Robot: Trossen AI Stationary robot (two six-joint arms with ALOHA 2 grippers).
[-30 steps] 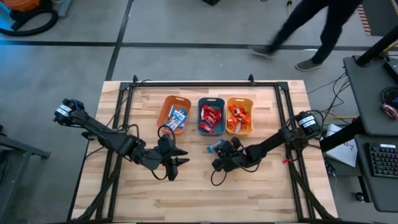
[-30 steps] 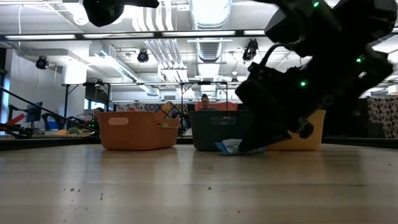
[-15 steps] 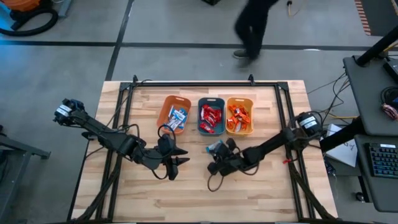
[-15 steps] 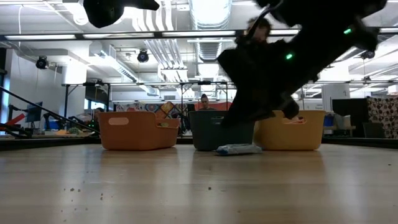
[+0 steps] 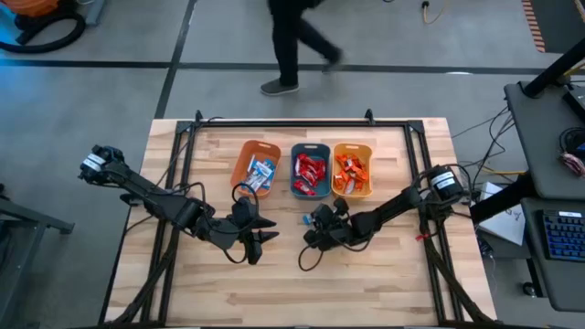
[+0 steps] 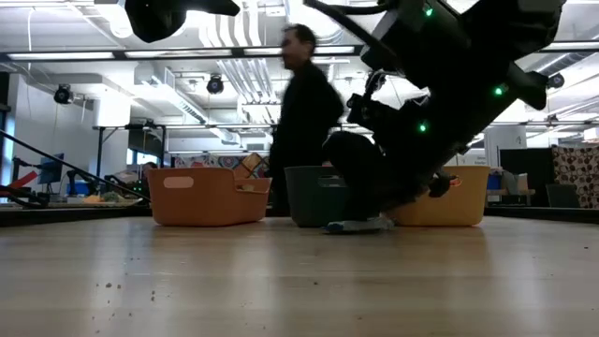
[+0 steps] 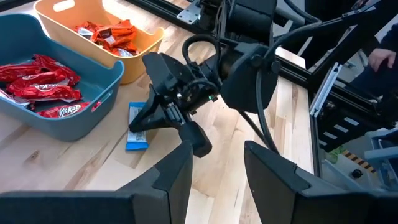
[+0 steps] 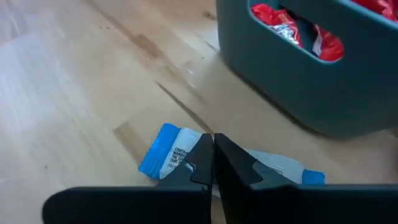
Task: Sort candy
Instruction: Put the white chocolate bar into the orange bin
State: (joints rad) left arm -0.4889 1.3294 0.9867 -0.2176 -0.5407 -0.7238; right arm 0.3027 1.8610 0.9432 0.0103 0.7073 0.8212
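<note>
One blue-and-white candy (image 8: pixel 166 151) lies flat on the wood just in front of the teal bin (image 8: pixel 292 93); it also shows in the left wrist view (image 7: pixel 137 129) and the low view (image 6: pixel 357 226). My right gripper (image 8: pixel 213 146) is shut and low on it, seen from above (image 5: pixel 313 226). My left gripper (image 7: pixel 214 149) is open and hovers left of it (image 5: pixel 263 234), touching nothing. Sorted candies lie in the three bins. My right gripper's shut fingertips (image 8: pixel 200 152) sit on the middle of the candy's wrapper (image 8: pixel 180 146), slanting down from the table's right. The candy stays flat on the table. Whether any wrapper is caught between the tips, I cannot tell.
The orange bin (image 5: pixel 245 153), teal bin (image 5: pixel 311 147) and yellow-orange bin (image 5: pixel 353 145) stand in a row toward the far edge. A black frame rail (image 5: pixel 283 122) borders the far side. A person (image 5: pixel 294 41) walks beyond it. Bare wood lies toward the near edge.
My right gripper rose off the candy and shifted toward the table's left, then came back down onto it. The candy stayed on the table. The person beyond the far edge walked toward the left.
</note>
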